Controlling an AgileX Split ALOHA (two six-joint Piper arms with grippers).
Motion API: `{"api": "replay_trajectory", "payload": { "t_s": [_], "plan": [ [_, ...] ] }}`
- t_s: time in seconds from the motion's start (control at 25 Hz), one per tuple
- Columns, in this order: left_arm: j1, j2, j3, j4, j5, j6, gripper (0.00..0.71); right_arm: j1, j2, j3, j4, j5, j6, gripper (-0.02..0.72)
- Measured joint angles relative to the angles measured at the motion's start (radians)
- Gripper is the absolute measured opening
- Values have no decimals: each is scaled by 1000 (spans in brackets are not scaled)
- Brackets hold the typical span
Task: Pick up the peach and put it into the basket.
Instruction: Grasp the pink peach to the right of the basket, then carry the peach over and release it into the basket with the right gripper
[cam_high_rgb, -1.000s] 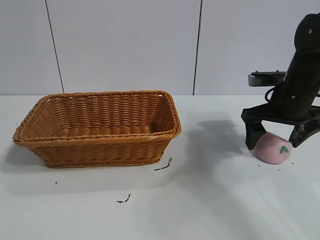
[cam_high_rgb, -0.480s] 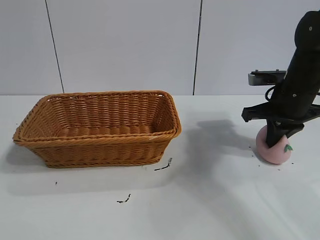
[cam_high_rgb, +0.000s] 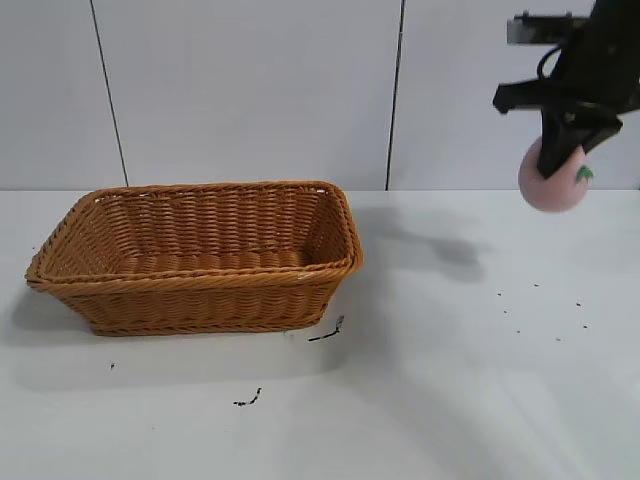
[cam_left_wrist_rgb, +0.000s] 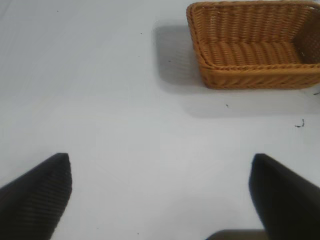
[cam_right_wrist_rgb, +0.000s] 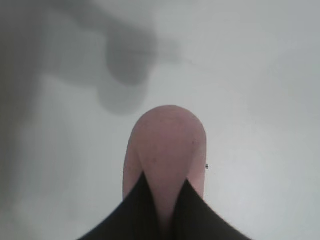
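The pale pink peach (cam_high_rgb: 552, 184) with its green leaf mark hangs high above the table at the far right, squeezed in my right gripper (cam_high_rgb: 558, 158), which is shut on it. In the right wrist view the peach (cam_right_wrist_rgb: 167, 145) sits pinched between the two black fingers, with its shadow on the table below. The orange-brown wicker basket (cam_high_rgb: 200, 292) stands on the table at the left, well apart from the peach; it also shows in the left wrist view (cam_left_wrist_rgb: 255, 75). My left gripper (cam_left_wrist_rgb: 160, 200) is open and holds nothing, over bare table away from the basket.
The white table (cam_high_rgb: 420, 400) carries small dark specks and scraps near the basket's front right corner (cam_high_rgb: 328, 330) and further forward (cam_high_rgb: 248, 400). A grey panelled wall stands behind.
My right gripper closed on the peach on the table, then lifted it well above the tabletop. The basket has not moved.
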Motion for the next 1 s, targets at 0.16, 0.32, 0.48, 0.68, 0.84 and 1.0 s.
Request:
{"api": "replay_trajectory", "payload": {
  "t_s": [0.16, 0.32, 0.48, 0.68, 0.84, 1.0],
  "plan": [
    [0, 0, 0, 0, 0, 0, 693, 54, 0, -129, 1, 62, 0, -17],
    [0, 0, 0, 0, 0, 0, 693, 179, 5, -222, 1, 70, 0, -17],
    [0, 0, 0, 0, 0, 0, 693, 316, 38, -290, 2, 67, 0, -17],
    [0, 0, 0, 0, 0, 0, 693, 468, 103, -303, 3, 27, 0, -17],
    [0, 0, 0, 0, 0, 0, 693, 540, 192, -306, 8, -61, 0, -17],
    [0, 0, 0, 0, 0, 0, 693, 566, 306, -306, 8, -156, 0, -17]
  ]
}}
